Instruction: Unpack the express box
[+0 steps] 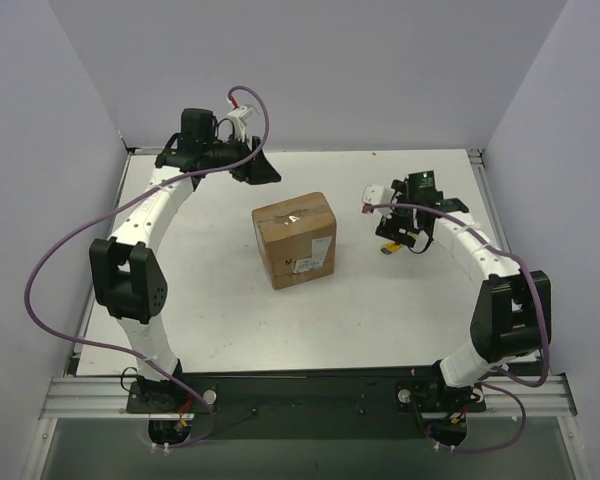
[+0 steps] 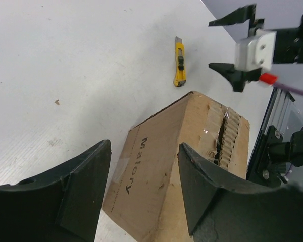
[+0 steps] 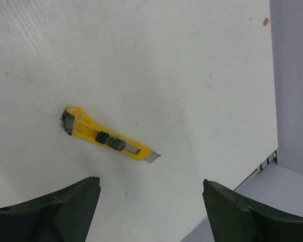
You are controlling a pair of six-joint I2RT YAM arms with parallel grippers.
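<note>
Top external view: the brown cardboard box (image 1: 295, 238) stands near the middle of the white table (image 1: 220, 300), its white shipping label on the side facing the bottom of the frame. The left gripper (image 1: 263, 168) hangs up and to the left of it. Its jaws are apart and hold nothing. In the left wrist view they frame the box from above without touching it. The right gripper (image 1: 372, 200) is at the right of the frame, over a yellow utility knife (image 1: 388, 247). In the right wrist view its jaws are spread wide and empty. The knife lies flat on the table between them, with a short length of blade showing.

As for progress, the left wrist view shows a ragged slit along the top seam of the box, with torn tape and corrugated edges. The cutting looks done, and the knife appears to be set aside. The flaps are still down and nothing inside can be seen. What seems to be left is lifting the flaps open and taking the contents out.
</note>
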